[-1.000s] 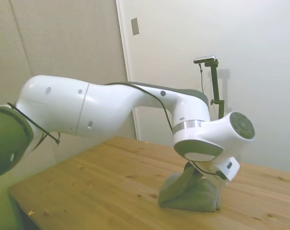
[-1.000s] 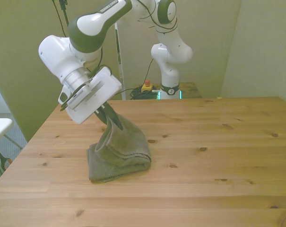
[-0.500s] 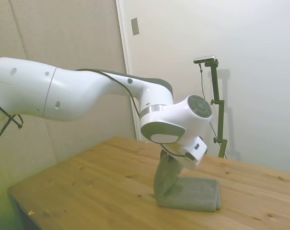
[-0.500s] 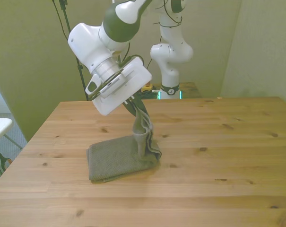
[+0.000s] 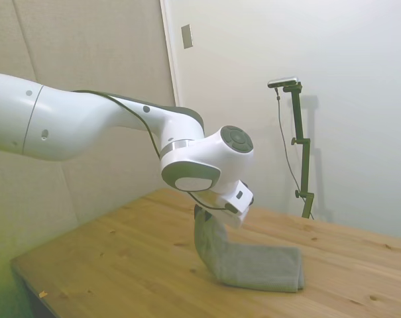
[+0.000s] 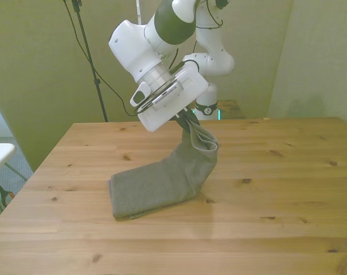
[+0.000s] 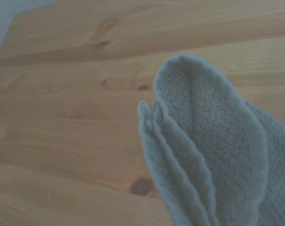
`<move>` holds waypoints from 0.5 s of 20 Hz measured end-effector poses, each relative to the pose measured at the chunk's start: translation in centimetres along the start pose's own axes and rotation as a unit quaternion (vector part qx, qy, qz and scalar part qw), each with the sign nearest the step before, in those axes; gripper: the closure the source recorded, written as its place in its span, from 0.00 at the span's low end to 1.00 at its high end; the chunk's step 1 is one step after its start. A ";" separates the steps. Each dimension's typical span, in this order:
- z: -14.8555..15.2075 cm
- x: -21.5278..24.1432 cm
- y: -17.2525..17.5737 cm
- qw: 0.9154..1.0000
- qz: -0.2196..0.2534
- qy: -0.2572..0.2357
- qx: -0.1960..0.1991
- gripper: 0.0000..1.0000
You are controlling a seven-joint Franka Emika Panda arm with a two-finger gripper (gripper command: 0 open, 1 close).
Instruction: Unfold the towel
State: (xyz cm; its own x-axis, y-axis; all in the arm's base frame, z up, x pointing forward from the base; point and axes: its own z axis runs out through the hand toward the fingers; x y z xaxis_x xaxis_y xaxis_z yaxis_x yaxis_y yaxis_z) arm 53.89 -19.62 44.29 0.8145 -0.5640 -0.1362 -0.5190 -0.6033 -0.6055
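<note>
Wooden table (image 6: pixel 276 189) fills the scene, plain pale walls behind, nothing else on the top. Towel (image 6: pixel 162 180) sits near the middle, toward the front view's left; part lies flat on the wood and the rest rises as a folded flap up to the gripper (image 6: pixel 191 122). Gripper is pinched closed on the flap's top edge, fingers mostly visible above the cloth in the front view. Side view shows the same: towel (image 5: pixel 253 265) flat at one end, curving up at the other into the gripper (image 5: pixel 201 213) under the white wrist. Wrist view shows towel (image 7: pixel 213 155) edge close up, several layers stacked side by side, table (image 7: pixel 62 117) below, so what hangs looks like more than one ply, though which layers are actually pinched cannot be told. Step in hand, as I judge it: peeling the top fold up and over, roughly mid-task, fold raised but not laid open. Next move likely needs carrying the edge farther toward the front view's right and lowering so the flap lands flat beyond the base. Risk: the whole towel drags along instead of opening, or doubled layers stay together.
</note>
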 end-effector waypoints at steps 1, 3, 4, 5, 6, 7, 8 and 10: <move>0.5 -0.3 -0.1 1.000 -0.006 -0.004 -0.010 1.00; 1.7 -0.9 -0.3 1.000 -0.015 -0.011 -0.026 1.00; 2.3 -1.2 -0.3 0.999 -0.017 -0.015 -0.033 1.00; 2.7 -1.4 -0.3 0.999 -0.020 -0.017 -0.038 1.00; 3.1 -1.6 -0.3 0.999 -0.022 -0.020 -0.045 1.00; 3.2 -1.8 -0.3 0.998 -0.024 -0.022 -0.051 1.00; 3.4 -2.0 -0.3 0.998 -0.026 -0.023 -0.056 0.00; 3.7 -2.7 -0.4 0.997 -0.032 -0.029 -0.063 0.00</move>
State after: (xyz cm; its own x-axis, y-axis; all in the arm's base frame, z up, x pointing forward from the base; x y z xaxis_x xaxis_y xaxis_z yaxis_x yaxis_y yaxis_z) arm 52.82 -15.79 42.03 0.8584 -0.4909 -0.1486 -0.4916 -0.7050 -0.5112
